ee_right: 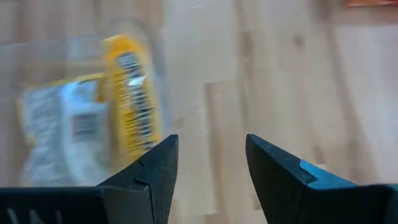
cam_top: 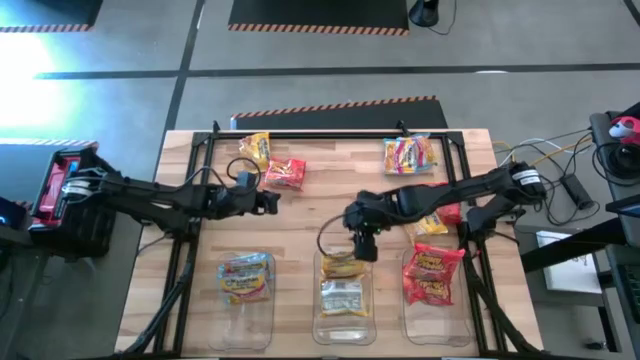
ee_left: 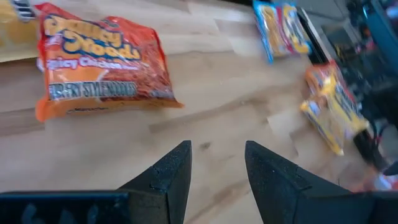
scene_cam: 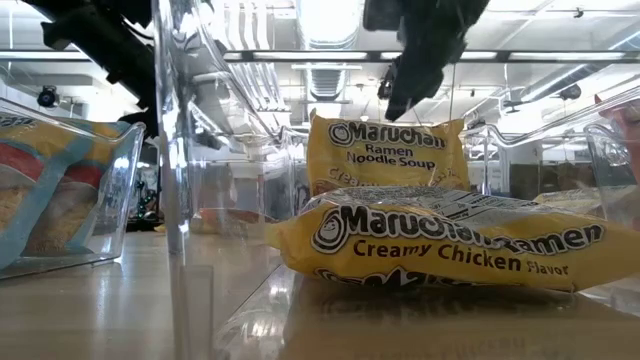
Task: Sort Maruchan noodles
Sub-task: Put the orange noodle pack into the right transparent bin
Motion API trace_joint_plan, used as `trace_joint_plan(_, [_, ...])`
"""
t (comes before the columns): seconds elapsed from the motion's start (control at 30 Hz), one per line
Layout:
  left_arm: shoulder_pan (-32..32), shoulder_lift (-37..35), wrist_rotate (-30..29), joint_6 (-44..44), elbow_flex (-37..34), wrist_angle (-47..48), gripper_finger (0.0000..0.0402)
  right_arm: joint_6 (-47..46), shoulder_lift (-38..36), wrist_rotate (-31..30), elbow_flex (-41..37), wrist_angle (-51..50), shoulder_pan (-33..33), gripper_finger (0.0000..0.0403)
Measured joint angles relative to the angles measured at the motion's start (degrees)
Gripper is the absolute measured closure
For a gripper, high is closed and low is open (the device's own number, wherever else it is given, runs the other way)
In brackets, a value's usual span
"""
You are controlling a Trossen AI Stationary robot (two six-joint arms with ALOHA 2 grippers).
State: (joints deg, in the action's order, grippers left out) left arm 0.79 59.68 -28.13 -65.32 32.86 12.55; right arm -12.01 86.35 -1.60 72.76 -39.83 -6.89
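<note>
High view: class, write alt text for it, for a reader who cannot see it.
Seen from above, three clear bins line the near edge of a wooden table, each holding noodle packets. The right gripper hangs over the middle bin; the left gripper sits near a red packet.

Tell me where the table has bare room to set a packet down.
Free: the wooden centre between the red packet, the blue-multicoloured packet and the bins, left of the right gripper; also the front-left corner beside the left bin. Crowded: the middle bin, the right bin, and under the right arm.
</note>
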Motion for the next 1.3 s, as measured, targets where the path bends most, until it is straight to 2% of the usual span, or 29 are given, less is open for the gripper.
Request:
trace_joint_plan(0.27, [-3.75, 3.55, -0.47, -4.27, 0.00, -0.03, 0.0268, 4.03, 0.00, -0.10, -1.31, 3.24, 8.97, 0.0227])
trace_joint_plan(0.47, [-9.68, 7.92, 1.18, -4.50, 0.20, -0.62, 0.0268, 6.76, 0.00, 0.05, -1.70, 8.89, 15.50, 0.0227])
trace_joint_plan(0.7, [-15.85, 14.30, 4.75, -4.29, 0.24, -10.83, 0.0268, 9.04, 0.00, 0.08, -1.70, 10.11, 22.24, 0.0227])
trace_joint_plan(0.93, [-17.30, 22.86, 6.16, -8.89, 0.31, -20.37, 0.0268, 12.71, 0.00, 0.10, -1.96, 10.08, 26.94, 0.0232])
trace_joint_plan(1.07, [-17.18, 26.72, 5.10, -13.99, 1.65, -20.57, 0.0268, 14.73, 0.00, 0.12, -2.19, 9.95, 28.68, 0.0232])
trace_joint_plan(1.3, [-17.18, 32.00, 5.21, -15.13, 7.78, -20.11, 0.0268, 18.98, 0.00, 0.56, -2.55, 9.56, 30.55, 0.0234])
